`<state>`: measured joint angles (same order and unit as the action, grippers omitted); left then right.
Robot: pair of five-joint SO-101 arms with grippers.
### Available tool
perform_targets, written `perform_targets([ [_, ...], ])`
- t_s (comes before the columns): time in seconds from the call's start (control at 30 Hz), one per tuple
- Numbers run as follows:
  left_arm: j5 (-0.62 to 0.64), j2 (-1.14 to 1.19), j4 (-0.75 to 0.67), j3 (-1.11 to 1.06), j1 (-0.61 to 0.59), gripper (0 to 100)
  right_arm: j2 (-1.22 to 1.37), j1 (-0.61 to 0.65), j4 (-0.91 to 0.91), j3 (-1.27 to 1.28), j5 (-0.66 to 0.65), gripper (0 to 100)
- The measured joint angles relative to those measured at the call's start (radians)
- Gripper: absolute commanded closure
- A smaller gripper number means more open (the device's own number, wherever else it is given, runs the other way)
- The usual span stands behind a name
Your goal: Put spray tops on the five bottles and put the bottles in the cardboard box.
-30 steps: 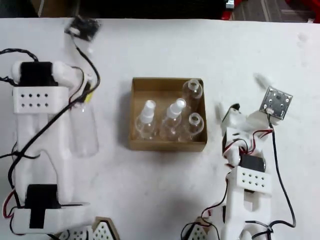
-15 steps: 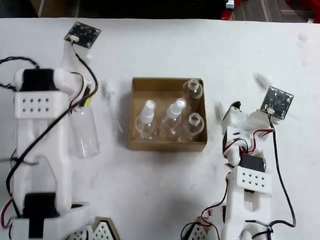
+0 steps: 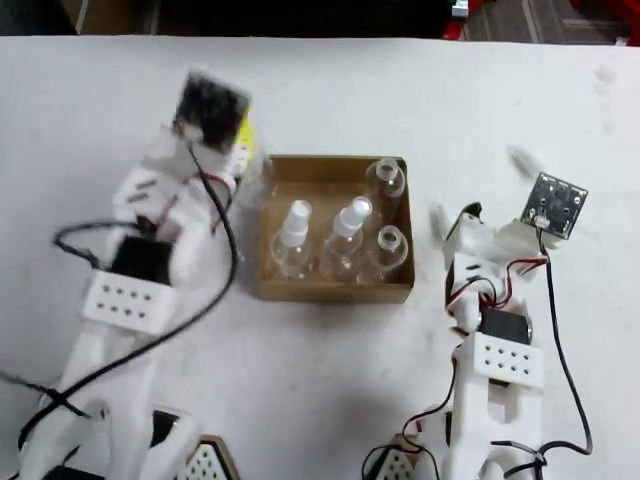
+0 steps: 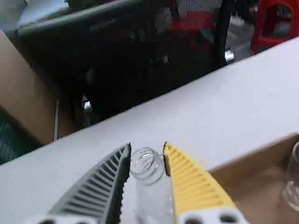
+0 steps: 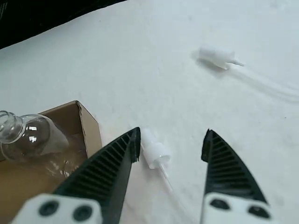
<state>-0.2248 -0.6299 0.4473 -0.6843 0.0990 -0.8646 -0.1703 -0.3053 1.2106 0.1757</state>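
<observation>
Left gripper (image 4: 146,147) is clamped on the bottle (image 4: 148,173). A grey finger (image 4: 105,182) and a yellow finger (image 4: 191,182), both ribbed, press on either side of its clear, round neck. The mouth is bare, with no spray top on it.

From above, I have that bottle at the 10 o'clock corner of the box (image 3: 335,291), just outside the wall. The arm's black cable (image 3: 225,250) and wrist crowd over it there, so I can't make out its body.

The box is plain brown cardboard, square and open-topped. Inside are four clear bottles. Two topped bottles (image 3: 294,236) with white sprayers stand side by side from 8 o'clock to the middle. Two open bottles (image 3: 385,180) sit along the right-hand wall, at 1 and 4 o'clock.

Right gripper (image 5: 171,135) is spread wide and holding nothing, just off the box's 3 o'clock side. A white spray top (image 5: 154,151) lies on the table (image 3: 330,90) between its black ribbed fingers (image 5: 103,172), closer to one of them. A second spray top (image 5: 217,57), trailing a thin clear tube, lies farther out at about 2 o'clock from the box. The table is matte white.
</observation>
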Motion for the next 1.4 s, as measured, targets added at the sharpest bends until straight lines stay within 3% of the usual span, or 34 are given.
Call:
perform_targets([
  [0.13, -0.018, -0.012, -0.414, -0.216, 0.023, 98, 0.000, 0.000, 0.000, 0.000, 0.000, 80.8],
  [0.23, -0.055, 0.025, -0.526, -0.227, 0.044, 98, 0.000, 0.000, 0.000, 0.000, 0.000, 80.8],
  [0.53, -0.078, 0.155, -0.586, -0.229, 0.114, 98, 0.000, 0.000, 0.000, 0.000, 0.000, 80.8],
  [0.87, -0.078, 0.229, -0.592, -0.229, 0.114, 98, 0.000, 0.000, 0.000, 0.000, 0.000, 80.8],
  [1.07, -0.160, 0.382, -0.689, -0.229, 0.114, 98, 0.000, 0.000, 0.000, 0.000, 0.000, 80.8],
  [1.4, -0.176, 0.466, -0.747, -0.229, 0.114, 97, 0.000, 0.000, 0.000, 0.000, 0.000, 80.8],
])
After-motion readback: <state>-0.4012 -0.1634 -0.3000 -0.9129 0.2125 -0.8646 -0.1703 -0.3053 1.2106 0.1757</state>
